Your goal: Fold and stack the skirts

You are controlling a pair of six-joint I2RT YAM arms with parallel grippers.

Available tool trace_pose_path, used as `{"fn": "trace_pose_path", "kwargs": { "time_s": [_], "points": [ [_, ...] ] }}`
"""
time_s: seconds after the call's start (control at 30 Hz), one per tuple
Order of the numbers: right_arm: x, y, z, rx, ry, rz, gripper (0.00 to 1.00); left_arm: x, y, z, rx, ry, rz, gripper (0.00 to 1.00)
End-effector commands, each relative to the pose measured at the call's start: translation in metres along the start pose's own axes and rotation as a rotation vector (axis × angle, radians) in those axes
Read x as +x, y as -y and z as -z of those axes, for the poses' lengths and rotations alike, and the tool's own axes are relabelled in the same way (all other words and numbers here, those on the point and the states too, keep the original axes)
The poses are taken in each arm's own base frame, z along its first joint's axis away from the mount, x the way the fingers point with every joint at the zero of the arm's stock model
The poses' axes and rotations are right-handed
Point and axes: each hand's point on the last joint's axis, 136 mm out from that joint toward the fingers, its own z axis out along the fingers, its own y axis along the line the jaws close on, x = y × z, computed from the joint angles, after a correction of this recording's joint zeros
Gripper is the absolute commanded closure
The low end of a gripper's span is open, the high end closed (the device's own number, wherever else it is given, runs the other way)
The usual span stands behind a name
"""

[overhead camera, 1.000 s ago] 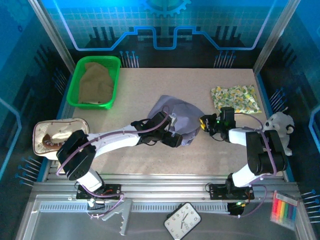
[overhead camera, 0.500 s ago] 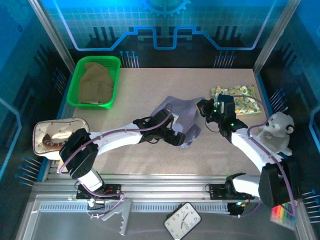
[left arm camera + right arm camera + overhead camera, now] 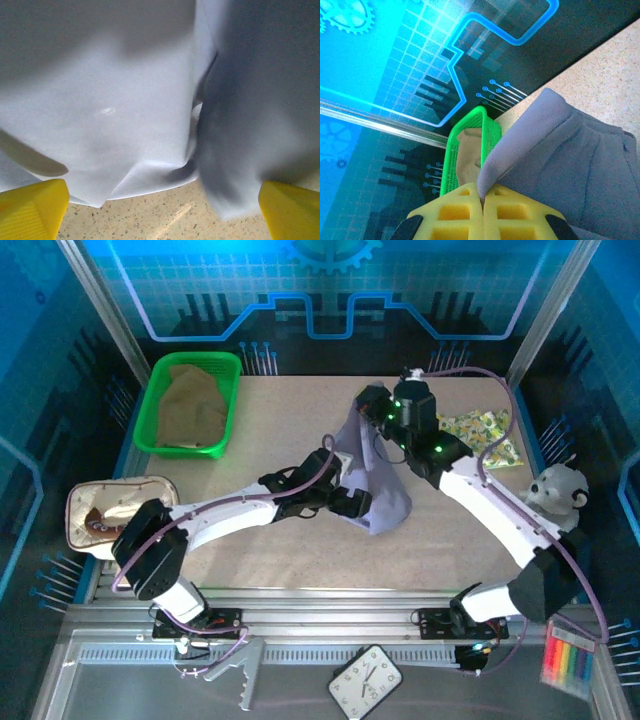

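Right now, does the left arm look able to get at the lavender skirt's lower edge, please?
Probably yes: the lavender skirt hangs from the shut jaws of the right arm, and the open jaws of the left arm sit at its lower edge, nothing between.

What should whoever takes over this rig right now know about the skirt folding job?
Right gripper: shut on an edge of the lavender skirt, holding it up so it hangs.
Left gripper: open, fingers at the hanging skirt's lower part, gripping nothing.
Floral skirt: on the table, far right. Olive-tan skirt: in the green basket.
Done: nothing stacked.
Left: fold the lavender skirt, deal with the other two, stack all three.
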Motion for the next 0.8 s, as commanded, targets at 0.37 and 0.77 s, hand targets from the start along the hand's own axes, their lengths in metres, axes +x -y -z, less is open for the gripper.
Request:
{"fn": "trace_pose_path", "kwargs": {
  "time_s": [0.37, 0.77],
  "points": [
    [-0.004, -0.016, -0.032, 0.036, 0.030, 0.019, 1.00, -0.001, 0.002, 0.009, 0.130, 0.042, 0.081, 0.17],
    [-0.005, -0.013, -0.031, 0.041, 0.031, 0.017, 1.00, -0.008, 0.036, -0.032, 0.253, -0.038, 0.029, 0.51]
  ]
}}
